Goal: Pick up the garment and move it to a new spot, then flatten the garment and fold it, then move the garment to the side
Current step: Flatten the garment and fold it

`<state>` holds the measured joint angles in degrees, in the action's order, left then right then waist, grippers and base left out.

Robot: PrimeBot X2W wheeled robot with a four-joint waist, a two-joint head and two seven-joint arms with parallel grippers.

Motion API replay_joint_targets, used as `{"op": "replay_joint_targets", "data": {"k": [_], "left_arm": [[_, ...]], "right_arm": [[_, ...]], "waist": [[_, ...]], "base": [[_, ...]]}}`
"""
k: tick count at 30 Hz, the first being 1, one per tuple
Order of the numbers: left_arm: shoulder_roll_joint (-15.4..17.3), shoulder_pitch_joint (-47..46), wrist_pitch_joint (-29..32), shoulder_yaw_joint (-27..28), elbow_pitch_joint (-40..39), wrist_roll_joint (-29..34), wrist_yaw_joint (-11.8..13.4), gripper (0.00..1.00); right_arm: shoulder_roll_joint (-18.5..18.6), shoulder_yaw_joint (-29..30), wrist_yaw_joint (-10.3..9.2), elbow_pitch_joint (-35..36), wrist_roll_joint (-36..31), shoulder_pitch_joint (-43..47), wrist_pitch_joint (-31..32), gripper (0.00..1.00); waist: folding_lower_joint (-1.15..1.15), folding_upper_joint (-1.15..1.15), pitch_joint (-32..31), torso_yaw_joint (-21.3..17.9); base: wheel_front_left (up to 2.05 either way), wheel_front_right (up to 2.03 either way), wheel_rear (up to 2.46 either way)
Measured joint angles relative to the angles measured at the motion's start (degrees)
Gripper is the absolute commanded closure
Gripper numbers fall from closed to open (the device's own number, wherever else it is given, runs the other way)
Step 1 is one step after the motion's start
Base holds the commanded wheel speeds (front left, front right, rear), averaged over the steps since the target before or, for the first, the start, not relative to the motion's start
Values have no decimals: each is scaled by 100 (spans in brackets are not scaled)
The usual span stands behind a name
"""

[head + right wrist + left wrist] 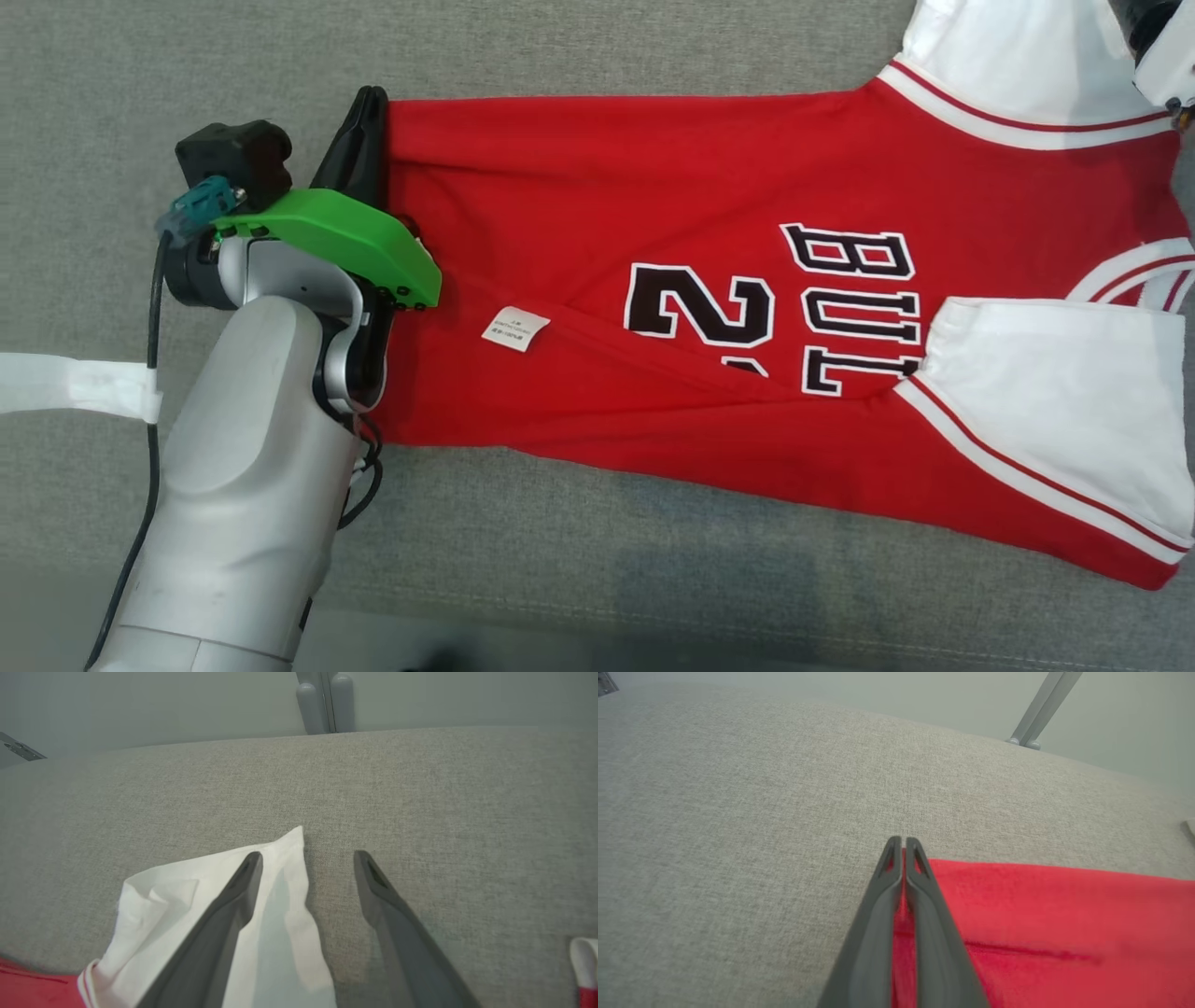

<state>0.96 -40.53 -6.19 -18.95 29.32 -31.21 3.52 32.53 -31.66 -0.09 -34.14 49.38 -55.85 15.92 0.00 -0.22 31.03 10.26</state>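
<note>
Garment of red knit cloth with white sleeves and black lettering [597, 187] lies spread on the grey woven surface [560, 47]. The left gripper [902, 847] is pinched together on the hem's corner, red cloth caught between its jaws. The right gripper [307, 856] stands apart over a white sleeve [187, 891], holding nothing.

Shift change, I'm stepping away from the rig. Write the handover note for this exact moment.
Grip: left claw shut on the jersey at a hem corner; right claw open and empty, one finger over the white sleeve.
Place: jersey spread sideways on the grey cushion, creased across the number.
Done: seemingly laid out.
Left: smooth, fold, move aside.
</note>
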Motion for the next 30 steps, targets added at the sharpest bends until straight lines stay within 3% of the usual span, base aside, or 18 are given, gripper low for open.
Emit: {"op": "replay_joint_targets", "data": {"k": [11, 13, 14, 15, 17, 18, 21, 30], "left_arm": [[1, -37, -198, -378, -12, -461, 2, 100], [2, -37, -202, -427, 3, -504, 5, 100], [2, -37, -216, -463, 16, -533, 9, 100], [2, -37, -240, -498, 26, -560, 10, 100], [1, -39, -254, -503, 64, -586, 33, 100], [2, -40, -275, -481, 90, -586, 64, 100], [2, -58, -315, -487, 151, -590, 88, 100], [0, -74, -508, -267, 355, -716, 154, 100]], "right_arm": [[-211, -233, 73, -493, -114, -255, 130, 1], [-215, -271, 89, -561, -163, -287, 130, 16], [-215, -313, 136, -597, -202, -303, 129, 40], [-213, -364, 160, -625, -266, -335, 126, 54], [-224, -427, 212, -678, -381, -404, 112, 71], [-263, -463, 236, -699, -410, -439, 96, 71], [-377, -564, 312, -750, -490, -505, 23, 100], [-421, -567, 514, -887, -672, -588, -791, 100]], "waist": [[0, 0, 139, 249], [0, 0, 136, 249], [0, 0, 135, 250], [0, 0, 134, 251], [0, 0, 134, 247], [0, 0, 134, 237], [0, 0, 143, 194], [0, 0, 83, 28]], "base": [[0, 0, 0], [0, 0, 0], [0, 0, 0], [0, 0, 0], [0, 0, 0], [0, 0, 0], [0, 0, 0], [0, 0, 0]]}}
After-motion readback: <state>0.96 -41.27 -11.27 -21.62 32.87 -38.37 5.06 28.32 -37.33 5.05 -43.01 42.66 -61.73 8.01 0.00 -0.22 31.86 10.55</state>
